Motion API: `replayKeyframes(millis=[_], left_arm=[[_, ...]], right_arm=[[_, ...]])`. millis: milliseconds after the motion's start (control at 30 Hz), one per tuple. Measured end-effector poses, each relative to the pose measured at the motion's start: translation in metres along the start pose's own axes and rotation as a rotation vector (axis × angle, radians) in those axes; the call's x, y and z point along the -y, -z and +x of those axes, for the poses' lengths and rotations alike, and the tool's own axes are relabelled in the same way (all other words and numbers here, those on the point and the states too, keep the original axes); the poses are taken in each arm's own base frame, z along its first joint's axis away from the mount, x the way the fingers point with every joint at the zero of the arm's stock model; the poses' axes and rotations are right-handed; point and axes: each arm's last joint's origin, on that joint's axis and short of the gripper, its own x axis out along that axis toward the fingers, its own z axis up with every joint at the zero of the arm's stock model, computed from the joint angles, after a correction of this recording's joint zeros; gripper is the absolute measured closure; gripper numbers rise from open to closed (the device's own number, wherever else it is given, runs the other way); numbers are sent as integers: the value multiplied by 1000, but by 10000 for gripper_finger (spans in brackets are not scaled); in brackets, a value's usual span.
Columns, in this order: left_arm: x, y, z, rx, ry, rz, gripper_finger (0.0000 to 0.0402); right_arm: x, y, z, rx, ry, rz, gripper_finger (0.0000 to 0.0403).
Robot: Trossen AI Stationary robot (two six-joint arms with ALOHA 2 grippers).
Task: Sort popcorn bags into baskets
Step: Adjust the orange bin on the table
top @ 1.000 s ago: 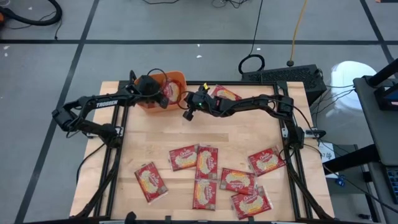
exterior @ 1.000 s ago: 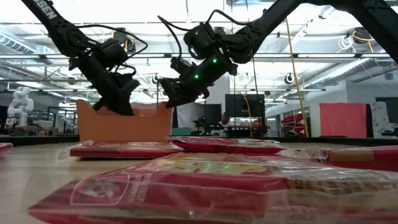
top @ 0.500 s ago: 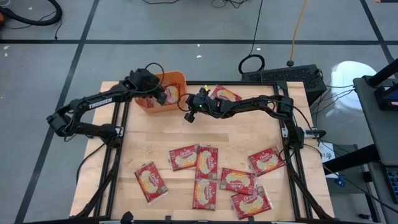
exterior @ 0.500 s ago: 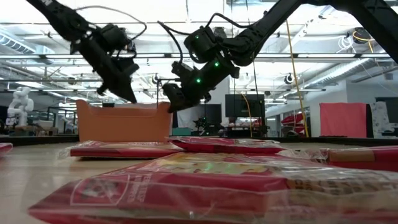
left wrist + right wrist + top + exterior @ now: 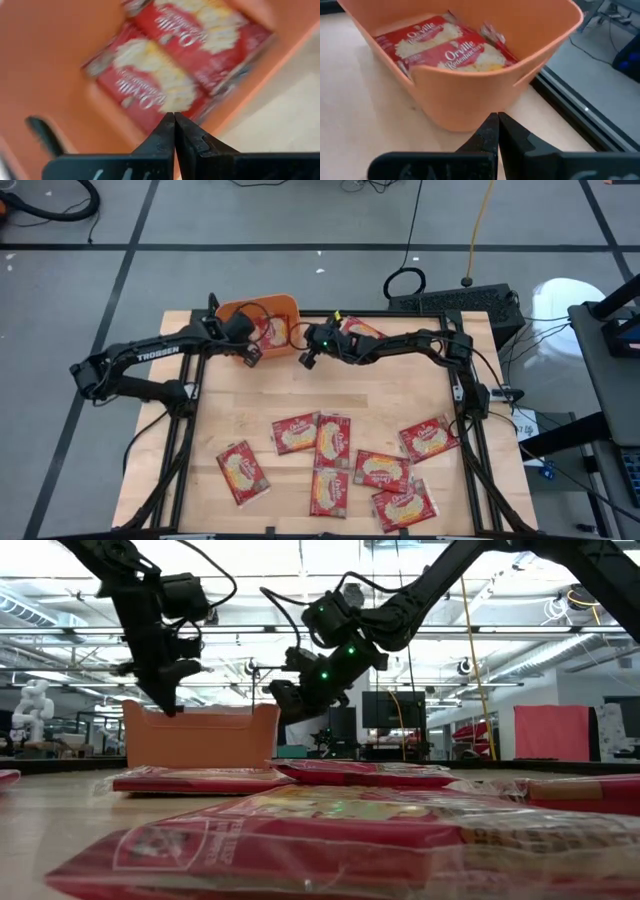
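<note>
My fingers (image 5: 174, 131) are pressed together, empty. Past them two popcorn bags (image 5: 172, 65) lie side by side in the orange basket (image 5: 45, 60)

Both arms are dark, near-black jointed tubes rising from bases on black frame rails at the edges of the wooden counter (image 5: 400, 395); the left arm (image 5: 150, 352) carries white block lettering reading TROSSEN along its forearm; thin black cables loop loosely from each wrist; the right arm (image 5: 400, 345) shows small green indicator lights near its wrist, with a yellow tag just beside them; the fingers (image 5: 165, 137) of each of the jaws are matt black, tapered wedges, their inner edges stepped with a small notch.
</note>
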Motion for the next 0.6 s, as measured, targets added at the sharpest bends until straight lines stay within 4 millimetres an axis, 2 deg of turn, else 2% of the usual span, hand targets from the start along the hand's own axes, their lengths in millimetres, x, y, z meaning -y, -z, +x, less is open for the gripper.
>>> replayKeyframes(millis=[333,600], left_arm=[[-14,12,2,-91,-284,-80,393],[-24,13,2,-76,-434,-111,393]], right_arm=[[-2,-9,-1,87,-8,60,399],[-1,-10,-1,96,-2,84,358]])
